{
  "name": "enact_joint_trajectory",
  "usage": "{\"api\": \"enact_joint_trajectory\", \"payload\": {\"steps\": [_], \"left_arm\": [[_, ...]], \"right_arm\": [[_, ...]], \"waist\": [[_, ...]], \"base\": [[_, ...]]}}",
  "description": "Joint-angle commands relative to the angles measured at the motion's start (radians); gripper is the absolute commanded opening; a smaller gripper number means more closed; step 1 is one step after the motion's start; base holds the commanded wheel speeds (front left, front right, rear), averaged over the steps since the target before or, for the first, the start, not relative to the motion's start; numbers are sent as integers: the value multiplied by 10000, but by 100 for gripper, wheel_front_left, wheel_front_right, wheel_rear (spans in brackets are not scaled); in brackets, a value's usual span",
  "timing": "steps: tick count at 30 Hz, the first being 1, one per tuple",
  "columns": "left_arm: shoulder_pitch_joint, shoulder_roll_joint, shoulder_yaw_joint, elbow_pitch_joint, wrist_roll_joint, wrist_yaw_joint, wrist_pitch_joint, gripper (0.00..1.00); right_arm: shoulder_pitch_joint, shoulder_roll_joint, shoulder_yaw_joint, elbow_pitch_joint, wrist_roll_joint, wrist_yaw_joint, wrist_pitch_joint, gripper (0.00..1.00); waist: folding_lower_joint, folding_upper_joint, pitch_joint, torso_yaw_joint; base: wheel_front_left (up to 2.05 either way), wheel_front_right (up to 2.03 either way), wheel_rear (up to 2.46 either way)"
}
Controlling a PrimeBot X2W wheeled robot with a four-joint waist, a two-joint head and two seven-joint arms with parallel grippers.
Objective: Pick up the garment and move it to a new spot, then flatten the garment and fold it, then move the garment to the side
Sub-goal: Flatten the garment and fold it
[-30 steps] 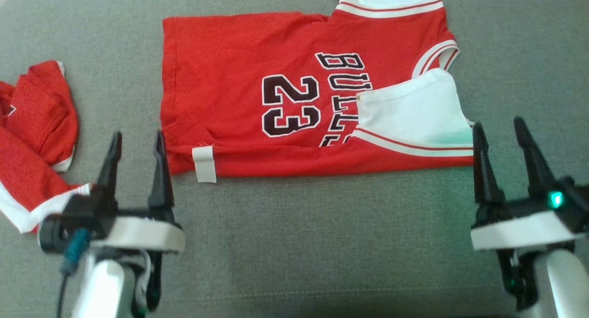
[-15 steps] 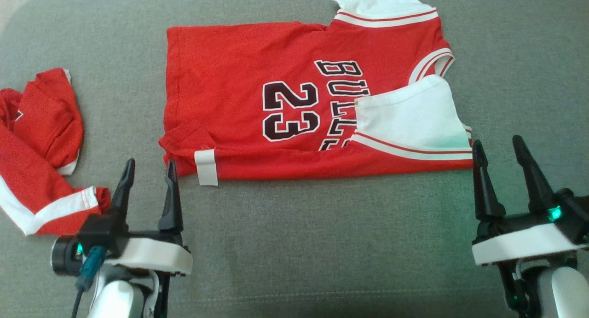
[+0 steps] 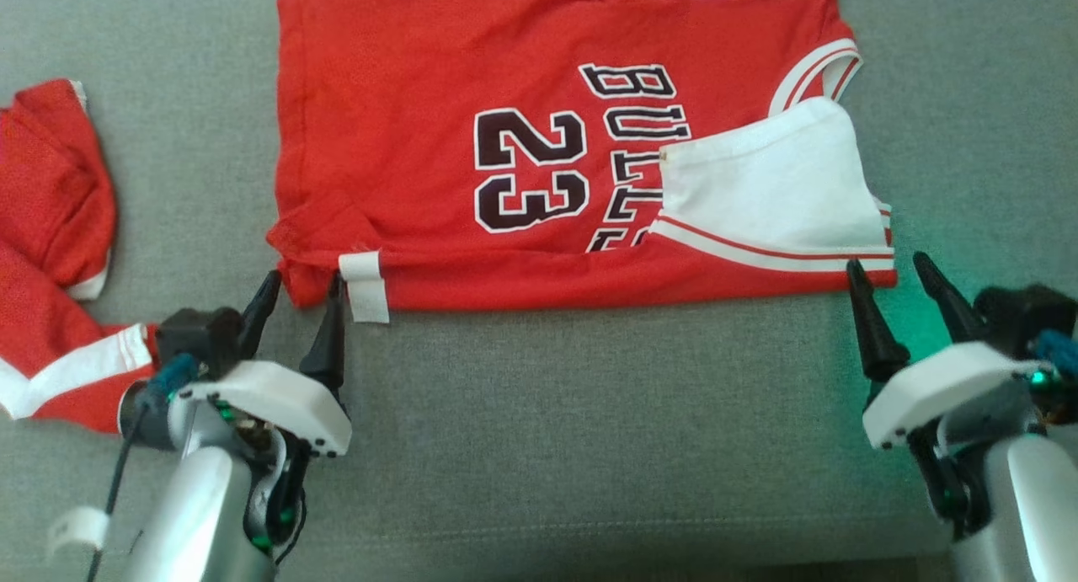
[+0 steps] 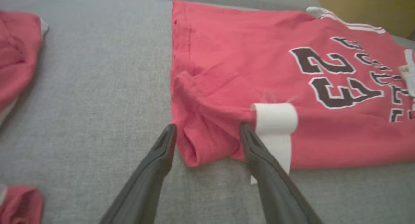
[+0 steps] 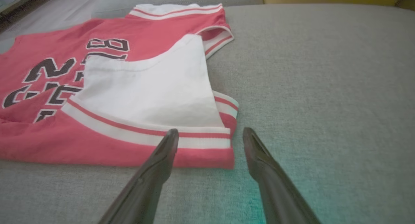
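Observation:
The garment (image 3: 438, 119) is a red jersey marked "23" with white trim, lying spread on the grey cushion with its near long edge folded over. Its white label (image 3: 365, 285) hangs at the near left corner. My left gripper (image 3: 301, 283) stands open at that corner, its fingers straddling the bunched red hem (image 4: 207, 143) next to the label (image 4: 275, 118). At the near right corner my right gripper (image 3: 886, 266) is open as well, its fingers either side of the striped corner (image 5: 214, 146) by the folded-back white panel (image 5: 152, 88). Nothing is gripped.
A second red garment with white trim (image 3: 50, 253) lies crumpled at the left, close behind my left wrist, also seen as red cloth (image 4: 16, 55) in the left wrist view. Bare grey cushion (image 3: 606, 430) stretches between the two arms and to the right of the jersey.
Both grippers have come down to the jersey's near corners, still open. The head camera has shifted, so the jersey sits higher in the picture.

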Motion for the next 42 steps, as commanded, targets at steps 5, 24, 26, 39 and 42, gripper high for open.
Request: {"api": "enact_joint_trajectory", "payload": {"steps": [5,24,26,39,42], "left_arm": [[-452,154,492,190,-504,-235,614,100],[679,836,581,-1863,-1079,-211,2177,0],[1023,930,624,-2195,-1155,-131,2398,0],[2726,856,634,-2922,-1618,350,3134,100],[2670,643,623,-3067,-1368,558,2531,100]], "right_arm": [[-561,-63,106,194,64,-7,499,100],[386,108,-446,-635,968,-7,691,0],[856,187,-545,-959,969,-7,835,0],[2745,696,-819,-1929,1109,-7,1332,100],[2566,697,-831,-2077,877,-7,793,100]], "waist": [[0,0,308,32],[0,0,-287,144],[0,0,-461,139],[0,0,-1189,48],[0,0,-1272,46]], "base": [[0,0,0],[0,0,0],[0,0,0],[0,0,0],[0,0,0]]}}
